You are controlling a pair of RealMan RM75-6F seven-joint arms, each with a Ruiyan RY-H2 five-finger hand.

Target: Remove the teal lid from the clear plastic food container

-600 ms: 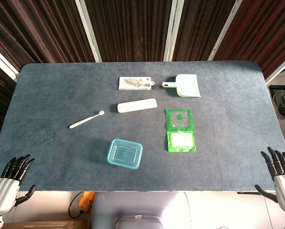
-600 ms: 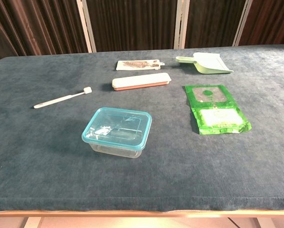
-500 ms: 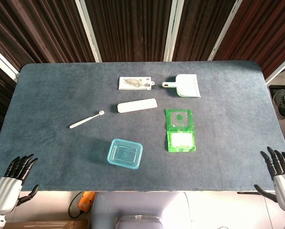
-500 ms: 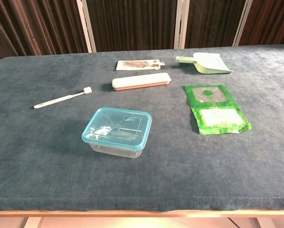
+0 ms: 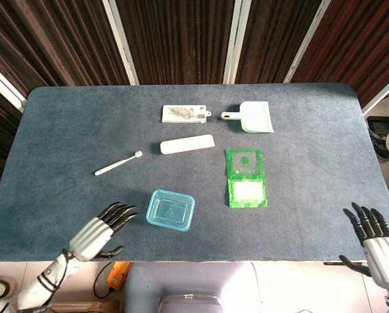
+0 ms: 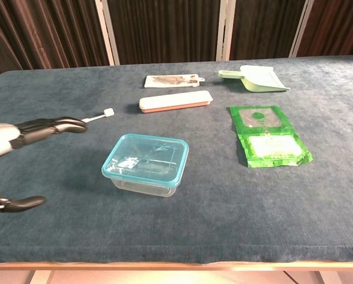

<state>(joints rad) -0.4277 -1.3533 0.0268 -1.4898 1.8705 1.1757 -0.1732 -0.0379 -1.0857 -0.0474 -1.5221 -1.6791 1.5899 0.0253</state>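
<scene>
Blue-grey felt covers the table, the biggest thing in view, and the left hand hovers over its near edge with fingers spread and thumb apart, holding nothing. Just ahead of those fingertips sits the clear plastic food container, with the teal lid seated on its rim; hand and box do not touch. Judging by its open spread and its aim at the box, the hand is set to steady or grasp it, so the lid removal has not begun.

Farther from the left hand and off toward the other arm lies a green pouch, flat on the felt. Beyond it is a pale dustpan, and past the container are a long white case and a printed white packet. A toothbrush lies out beyond the left hand's fingertips; in the chest view the fingers cover most of its handle.

The right hand waits at the table's near right corner, fingers apart and empty, well away from the box. It is cut off by the head view's edge and absent from the chest view. Whether the lid has latches cannot be made out.
</scene>
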